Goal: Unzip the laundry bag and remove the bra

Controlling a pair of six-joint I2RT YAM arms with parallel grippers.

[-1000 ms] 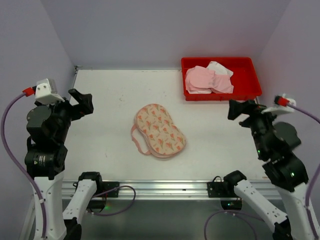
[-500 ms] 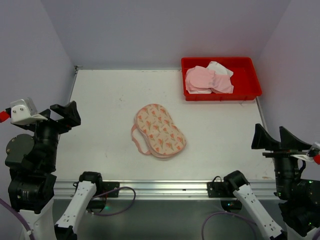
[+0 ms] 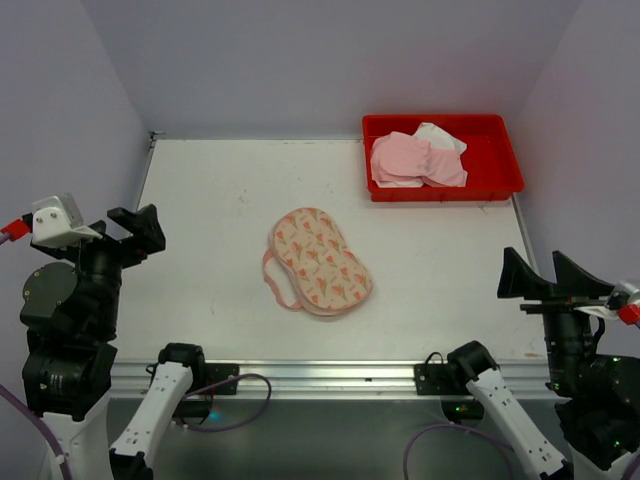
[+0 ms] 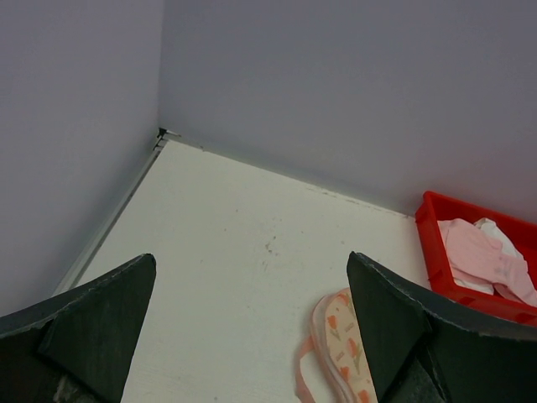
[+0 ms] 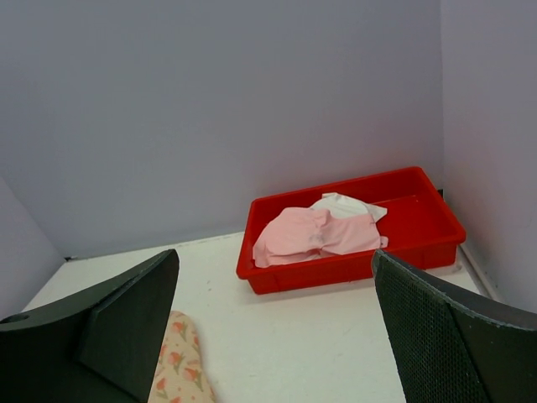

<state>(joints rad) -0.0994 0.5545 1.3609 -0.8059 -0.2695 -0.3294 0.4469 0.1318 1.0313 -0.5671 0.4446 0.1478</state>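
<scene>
The laundry bag [image 3: 320, 260], a cream peanut-shaped pouch with a red-pink print, pink trim and a loop, lies flat mid-table. Its end shows in the left wrist view [image 4: 340, 353] and in the right wrist view [image 5: 180, 369]. It looks closed; I cannot make out its zip, and the bra is hidden. My left gripper [image 3: 137, 216] is open and empty, raised at the near left, far from the bag; its jaws frame the left wrist view [image 4: 252, 260]. My right gripper [image 3: 535, 268] is open and empty at the near right [image 5: 275, 256].
A red tray [image 3: 500, 186] stands at the back right and holds a plain pink garment [image 3: 410, 158] and a white one [image 3: 440, 138]. It also shows in the right wrist view [image 5: 336, 275] and the left wrist view [image 4: 430, 243]. Lilac walls close three sides.
Both arms have drawn back from over the table toward the near edge, the right one farther. In the last half second they barely shifted. The bag has not moved.
</scene>
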